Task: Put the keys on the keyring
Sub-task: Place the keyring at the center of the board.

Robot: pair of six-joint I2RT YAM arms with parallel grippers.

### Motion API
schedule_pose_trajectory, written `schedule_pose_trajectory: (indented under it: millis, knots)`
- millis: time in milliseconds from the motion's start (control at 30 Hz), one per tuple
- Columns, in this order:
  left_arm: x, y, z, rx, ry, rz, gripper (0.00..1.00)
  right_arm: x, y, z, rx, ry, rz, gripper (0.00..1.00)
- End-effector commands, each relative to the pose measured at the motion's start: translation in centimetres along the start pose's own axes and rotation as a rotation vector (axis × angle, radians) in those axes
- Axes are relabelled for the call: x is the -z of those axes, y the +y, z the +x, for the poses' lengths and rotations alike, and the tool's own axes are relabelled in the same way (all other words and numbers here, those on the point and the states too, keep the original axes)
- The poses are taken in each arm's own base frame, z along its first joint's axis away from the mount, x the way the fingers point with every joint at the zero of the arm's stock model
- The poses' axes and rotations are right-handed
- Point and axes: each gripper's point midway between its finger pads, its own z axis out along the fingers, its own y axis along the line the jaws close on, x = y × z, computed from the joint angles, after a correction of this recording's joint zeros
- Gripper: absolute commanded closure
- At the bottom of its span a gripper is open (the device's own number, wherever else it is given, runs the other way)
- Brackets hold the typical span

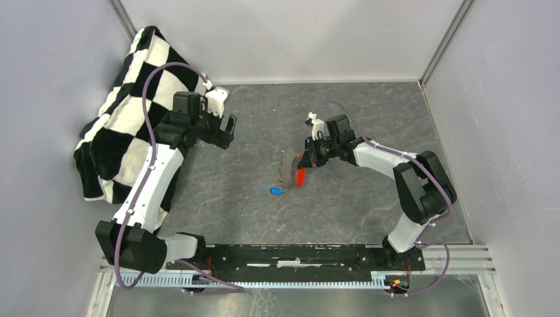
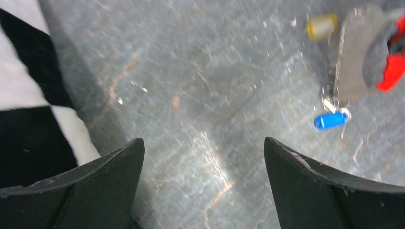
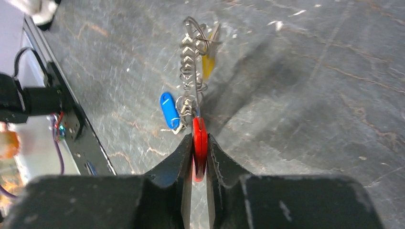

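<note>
Grey table [image 1: 370,132] with thin cracks lies under it all. The red keyring [image 3: 199,143] stands on its edge, just over the table, near the middle. The right gripper [image 3: 199,140] has it: both fingers press on the keyring, one from each side.

The keys [image 3: 191,95] lie along the keyring's far edge, away from those fingers. They make one long line, and that line runs crosswise to the right gripper. The blue key [image 3: 168,110] is at the front end and sticks out to one side. A silver chain [image 3: 188,57] goes on from there, and the yellow key [image 3: 208,64] is beside the far end. I think the keys are hooked to small rings by the keyring, but I cannot tell if they are on the keyring itself.

From above, the line of keys runs front to back. The left gripper [image 1: 224,129] is well apart from them, up by the checked cloth [image 1: 132,112]. Its fingers are spread wide with nothing between them. In its own view the keys sit up in the right corner. So the right arm is much nearer. I think the left gripper must come across to the line.
</note>
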Motion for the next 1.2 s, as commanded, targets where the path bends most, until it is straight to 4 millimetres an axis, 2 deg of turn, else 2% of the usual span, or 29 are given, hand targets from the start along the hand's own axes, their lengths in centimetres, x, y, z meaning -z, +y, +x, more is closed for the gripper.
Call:
schedule_pose_trajectory:
  millis: [0, 67, 133, 200, 300, 400, 500, 567, 667, 800, 867, 1000, 1167]
  knots:
    - [1.0, -2.0, 3.2, -0.087, 0.049, 0.106, 0.00, -0.9, -3.6, -1.5, -0.069, -0.043, 0.026, 0.77]
    - [0.9, -2.6, 4.3, -0.083, 0.067, 0.129, 0.00, -1.3, -5.0, -0.8, -0.106, -0.028, 0.032, 0.79]
    - [0.9, -2.9, 5.2, -0.078, 0.082, 0.138, 0.00, -1.4, -5.9, -0.3, -0.145, -0.017, 0.032, 0.91]
    - [1.2, -2.9, 5.8, -0.069, 0.089, 0.125, 0.00, -0.7, -6.4, -1.4, -0.143, -0.061, 0.045, 0.99]
    - [1.8, -2.9, 6.2, -0.064, 0.079, 0.106, 0.00, 2.2, -7.0, -4.3, -0.082, -0.112, 0.154, 1.00]
    - [2.4, -2.8, 6.3, -0.067, 0.053, 0.083, 0.00, 6.6, -7.9, -8.8, 0.007, -0.195, 0.329, 1.00]
    - [3.2, -2.6, 6.4, -0.067, 0.040, 0.059, 0.00, 11.2, -9.5, -11.9, 0.074, -0.257, 0.566, 1.00]
    - [3.6, -2.5, 6.5, -0.066, 0.038, 0.048, 0.00, 13.3, -10.5, -12.6, 0.105, -0.285, 0.684, 0.99]
    - [3.9, -2.6, 6.9, -0.064, 0.034, 0.040, 0.00, 15.0, -12.0, -12.6, 0.150, -0.296, 0.820, 1.00]
    - [4.0, -2.9, 7.7, -0.058, 0.038, 0.043, 0.00, 14.4, -13.4, -11.3, 0.259, -0.198, 0.974, 1.00]
    - [4.1, -2.9, 7.8, -0.053, 0.037, 0.040, 0.00, 13.6, -13.2, -10.9, 0.327, -0.133, 1.061, 0.99]
    - [4.5, -2.7, 7.4, -0.056, 0.024, 0.023, 0.00, 10.4, -11.1, -10.5, 0.498, 0.023, 1.186, 1.00]
    - [4.9, -2.0, 7.4, -0.084, 0.023, -0.012, 0.00, 5.9, -10.0, -7.8, 0.596, 0.143, 1.188, 0.97]
